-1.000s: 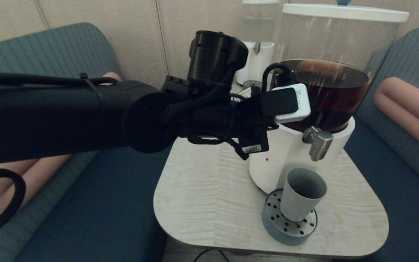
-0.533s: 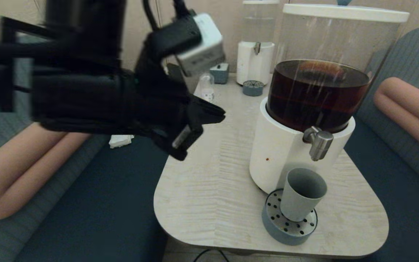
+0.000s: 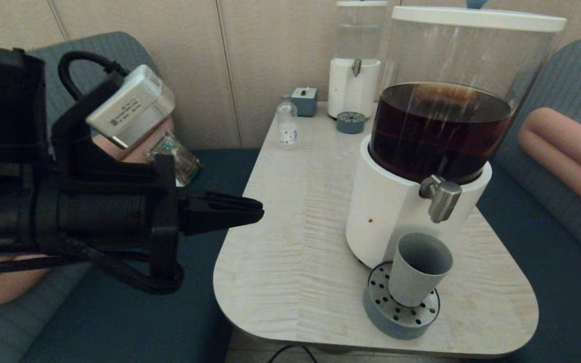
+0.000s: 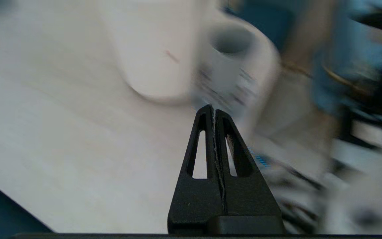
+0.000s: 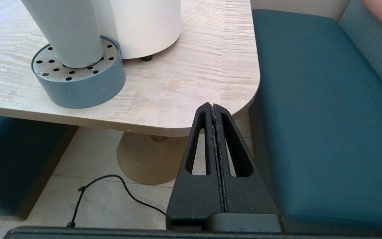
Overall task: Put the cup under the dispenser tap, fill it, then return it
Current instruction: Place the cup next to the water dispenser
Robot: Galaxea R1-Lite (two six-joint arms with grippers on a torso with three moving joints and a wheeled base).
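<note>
The grey-green cup [image 3: 418,268] stands upright on a round perforated drip tray [image 3: 400,311], directly below the brushed-metal dispenser tap [image 3: 441,197] of the big white-based dispenser [image 3: 396,212] with dark brown liquid. From the right wrist, cup [image 5: 68,30] and drip tray [image 5: 78,78] show at the table's near edge. My left gripper [image 3: 257,210] is shut and empty, hovering at the table's left edge, well left of the cup; the cup [image 4: 230,56] looks blurred beyond the left gripper [image 4: 213,108]. My right gripper [image 5: 213,105] is shut and empty, low beside the table's front right corner.
A small clear bottle [image 3: 287,123], a small grey box [image 3: 304,101] and a smaller dispenser [image 3: 355,60] with its own drip tray [image 3: 350,122] stand at the table's [image 3: 295,242] far end. Blue bench seats flank it. A cable [image 5: 111,192] lies on the floor.
My left arm has pulled back from the big dispenser to the left and risen slightly, its shut gripper now at the table's left edge. The cup has not moved.
</note>
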